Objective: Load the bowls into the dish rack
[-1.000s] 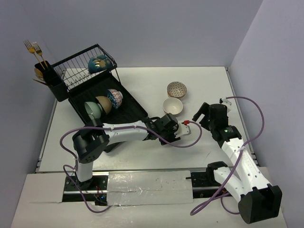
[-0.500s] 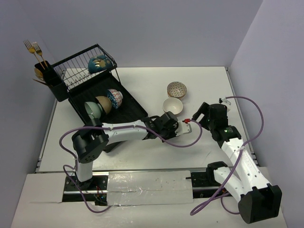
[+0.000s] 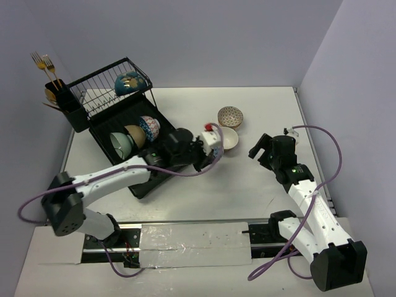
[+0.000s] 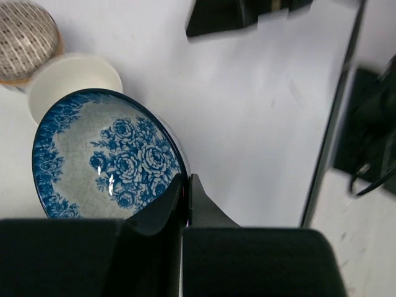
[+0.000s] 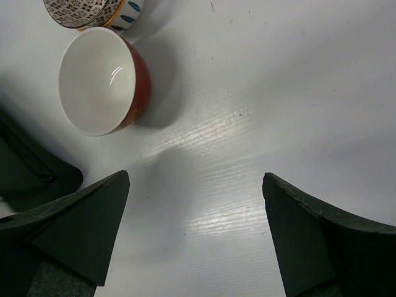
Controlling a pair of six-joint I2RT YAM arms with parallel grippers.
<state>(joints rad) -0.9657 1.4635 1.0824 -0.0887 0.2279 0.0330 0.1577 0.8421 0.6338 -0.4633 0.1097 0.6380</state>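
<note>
Left claw is clamped on the rim of the blue-flowered bowl, likely so it can stand on edge in the rack at 10 o'clock. Right claw hovers wide open and empty, with the red bowl at its 11 o'clock.

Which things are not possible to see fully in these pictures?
Left wrist view: the left gripper hides the lower part of the blue floral bowl.
Right wrist view: the top edge cuts off the patterned bowl.
Top view: the left arm hides part of the dish rack.
</note>
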